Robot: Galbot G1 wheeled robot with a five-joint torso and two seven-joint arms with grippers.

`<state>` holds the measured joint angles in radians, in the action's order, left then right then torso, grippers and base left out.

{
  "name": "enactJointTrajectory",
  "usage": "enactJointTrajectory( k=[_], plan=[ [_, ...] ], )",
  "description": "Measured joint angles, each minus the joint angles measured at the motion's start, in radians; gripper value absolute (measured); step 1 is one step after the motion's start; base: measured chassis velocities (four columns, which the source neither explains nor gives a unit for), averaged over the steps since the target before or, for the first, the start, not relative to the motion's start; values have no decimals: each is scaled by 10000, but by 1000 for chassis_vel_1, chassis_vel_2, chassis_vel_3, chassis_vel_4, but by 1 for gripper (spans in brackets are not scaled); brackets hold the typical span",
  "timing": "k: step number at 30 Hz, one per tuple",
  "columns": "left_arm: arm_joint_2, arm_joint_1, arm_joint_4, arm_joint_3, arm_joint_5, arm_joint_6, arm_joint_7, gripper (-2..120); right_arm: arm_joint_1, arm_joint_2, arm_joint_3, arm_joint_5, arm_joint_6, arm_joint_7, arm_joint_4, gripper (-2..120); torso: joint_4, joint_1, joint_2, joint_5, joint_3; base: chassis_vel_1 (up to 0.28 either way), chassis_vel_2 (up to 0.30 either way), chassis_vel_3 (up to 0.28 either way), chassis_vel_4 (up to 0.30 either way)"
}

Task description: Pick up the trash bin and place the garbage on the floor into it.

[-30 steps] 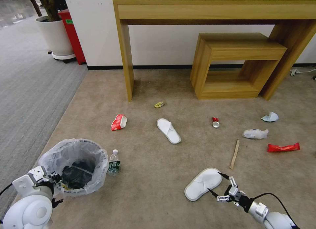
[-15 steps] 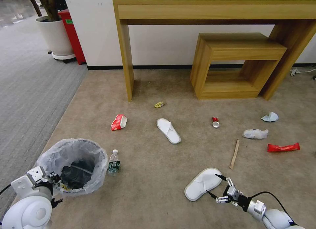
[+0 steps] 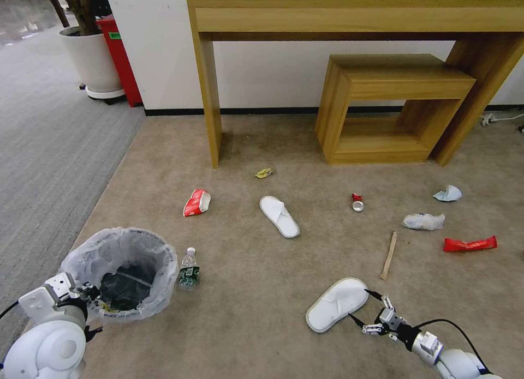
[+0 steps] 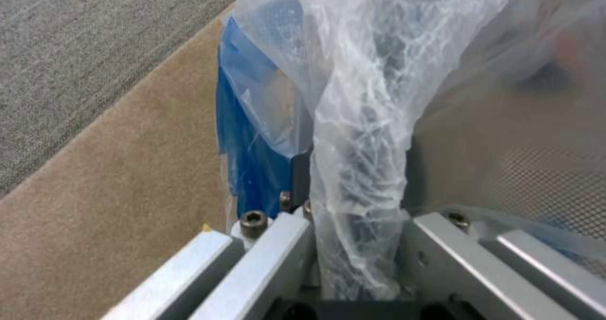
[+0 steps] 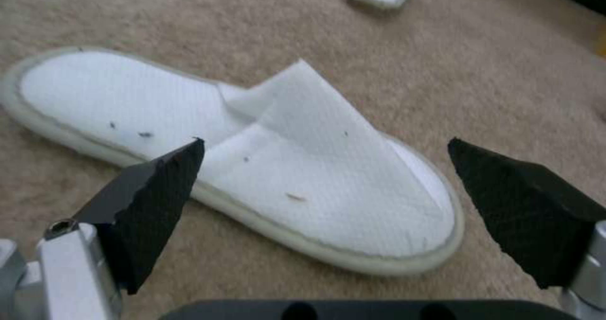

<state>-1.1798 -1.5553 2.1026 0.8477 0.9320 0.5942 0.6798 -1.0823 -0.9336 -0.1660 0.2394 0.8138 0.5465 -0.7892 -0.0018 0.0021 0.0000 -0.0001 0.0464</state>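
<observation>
The trash bin (image 3: 123, 272) sits on the floor (image 3: 251, 270), its near rim pinched in the left hand (image 3: 90, 308). A bottle (image 3: 189, 269) lies beside it. Well right of the bin, the right hand (image 3: 364, 308), fingers spread wide, hovers at a white slipper (image 3: 335, 304).

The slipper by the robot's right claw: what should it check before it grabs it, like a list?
1. Right gripper open: ok, its jaws are spread wide apart.
2. Near white slipper in line with it: ok, in the right wrist view the toe end lies between the fingertips.
3. Slipper lying free: ok, it lies flat on the carpet with nothing on top.
4. Left gripper holding the trash bin: ok, the left wrist view shows the bag-covered rim pinched between its fingers.
5. Room in the bin: ok, the opening faces up and looks mostly empty.
6. Gripper touching the slipper yet: cannot tell.
</observation>
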Motion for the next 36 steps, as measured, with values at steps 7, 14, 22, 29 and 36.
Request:
enactJointTrajectory(
  k=[7,14,22,29,36],
  plan=[
    [2,-3,-8,-10,7,0,13,0,419,-125,219,52,0,270,476,98,1,0,0,1,0,0,0,0,0],
    [-49,-15,18,0,8,0,27,0,684,-230,447,97,-1,435,674,98,0,1,0,0,0,0,0,0,0],
    [-95,18,11,6,-6,-11,58,0,1205,-439,780,104,-5,651,1316,98,1,0,0,0,0,0,0,0,0],
    [-67,50,-2,-8,-9,-16,75,0,1563,-675,886,104,-7,781,2001,98,0,0,0,0,0,0,0,0,0],
    [11,91,-23,-22,-1,-23,89,0,1868,-866,872,-28,-9,825,2504,98,0,0,0,0,0,0,0,0,0]
  ],
)
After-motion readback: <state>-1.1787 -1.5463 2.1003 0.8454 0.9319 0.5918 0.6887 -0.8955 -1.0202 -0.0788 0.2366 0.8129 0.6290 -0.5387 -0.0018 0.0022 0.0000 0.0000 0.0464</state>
